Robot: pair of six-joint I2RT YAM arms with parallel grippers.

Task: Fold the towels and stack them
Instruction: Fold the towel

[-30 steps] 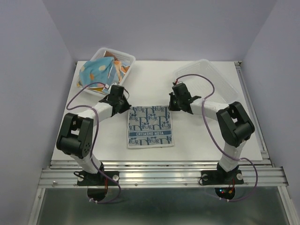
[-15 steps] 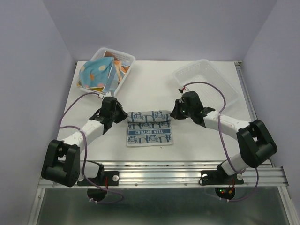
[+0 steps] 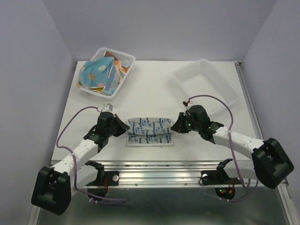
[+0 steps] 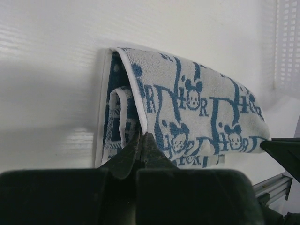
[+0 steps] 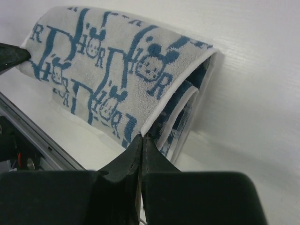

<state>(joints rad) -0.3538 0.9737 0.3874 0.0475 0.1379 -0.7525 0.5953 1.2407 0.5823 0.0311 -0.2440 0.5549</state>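
White surface (image 3: 154, 89) boxed in by pale lilac walls (image 3: 154, 28). Carried a white terry towel with blue cartoon print (image 3: 150, 131) near the front edge, doubled over, top layer still held up off the lower. Clamped at both ends: fingers of the left gripper (image 3: 126, 128) pressed together on the hem at the left, those of the right gripper (image 3: 175, 126) likewise at the right. Looked soft, light and limp, apt to sag between holds. Judged best taken by the hemmed corners, both sides level. Left more crumpled towels (image 3: 96, 72) heaped in the clear mesh basket (image 3: 123, 55) far left.
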